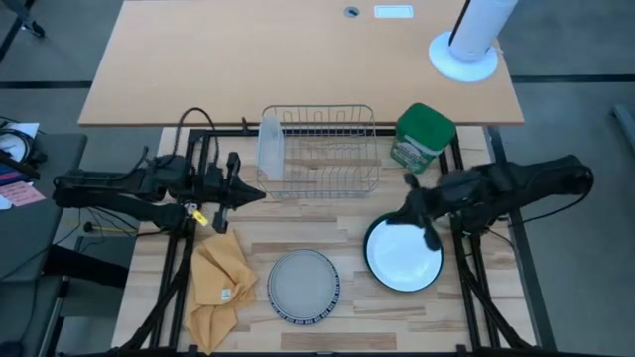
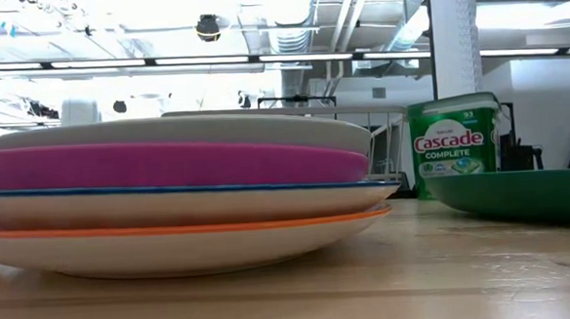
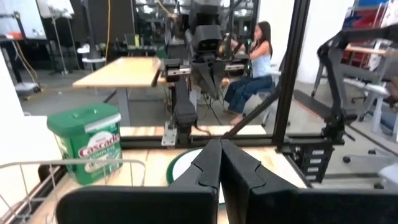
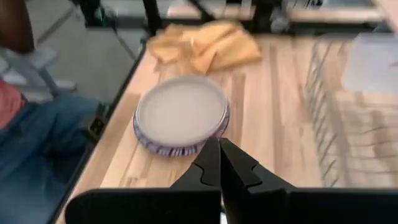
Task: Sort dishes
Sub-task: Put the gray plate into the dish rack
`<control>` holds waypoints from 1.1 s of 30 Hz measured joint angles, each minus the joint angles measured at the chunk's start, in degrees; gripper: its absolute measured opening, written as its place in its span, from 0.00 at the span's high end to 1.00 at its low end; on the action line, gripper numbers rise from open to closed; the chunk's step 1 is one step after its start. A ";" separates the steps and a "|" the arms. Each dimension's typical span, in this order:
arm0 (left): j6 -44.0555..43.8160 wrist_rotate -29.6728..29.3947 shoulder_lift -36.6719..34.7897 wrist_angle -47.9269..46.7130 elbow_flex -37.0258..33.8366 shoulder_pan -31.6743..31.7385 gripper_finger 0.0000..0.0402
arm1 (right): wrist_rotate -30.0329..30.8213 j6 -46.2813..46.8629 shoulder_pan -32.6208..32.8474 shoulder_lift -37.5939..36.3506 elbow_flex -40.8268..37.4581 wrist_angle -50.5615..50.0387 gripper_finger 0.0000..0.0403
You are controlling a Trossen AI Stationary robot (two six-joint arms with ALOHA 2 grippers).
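Sitting on worktop: stack of small plates near front edge, about midway along it; grey plate on top, then magenta-pink, then a blue-rimmed and an orange-rimmed one, as told by low view.
Left end effector: clenched, fingers pressed together, grasping nothing; held above worktop's left half, just beside left end of wire rack.
Yellow cloth: crumpled near front-left corner, just left of plate stack, close to it.
Frosted container: standing upright at left end of wire rack.
Wire rack: along back edge, near middle; no plates inside.
White plate with dark green rim: lying flat on right half of worktop, right of plate stack and apart from it.
Right end effector: clenched, grasping nothing; above back rim of white plate, between it and green canister.
Green canister: at back edge, right of wire rack, label reading Cascade.
Background: seated person beyond worktop, seen from left wrist view.
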 joint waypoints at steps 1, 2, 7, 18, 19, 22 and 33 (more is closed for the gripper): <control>-0.01 0.00 0.83 0.01 0.00 0.00 1.00 | 0.00 0.02 0.32 1.15 0.00 -0.29 1.00; -0.05 0.00 1.66 -0.01 0.00 0.00 1.00 | -0.02 0.11 0.54 2.29 0.00 -0.14 1.00; -1.21 0.00 5.40 -0.06 0.00 0.00 1.00 | 0.00 4.05 0.45 6.92 0.00 -0.49 1.00; -9.62 0.02 5.61 -4.07 0.02 -3.29 1.00 | 0.01 19.44 0.76 14.29 0.00 -4.58 1.00; -10.45 0.00 5.61 -4.72 0.02 -4.20 1.00 | 0.02 20.69 0.99 14.90 0.00 -4.44 1.00; -12.17 0.04 5.75 -6.48 0.02 -7.53 1.00 | 0.02 24.37 2.08 16.78 0.00 -4.13 1.00; -13.73 0.03 7.44 -11.83 0.00 -18.10 1.00 | 0.02 32.87 6.12 24.54 0.00 -1.73 1.00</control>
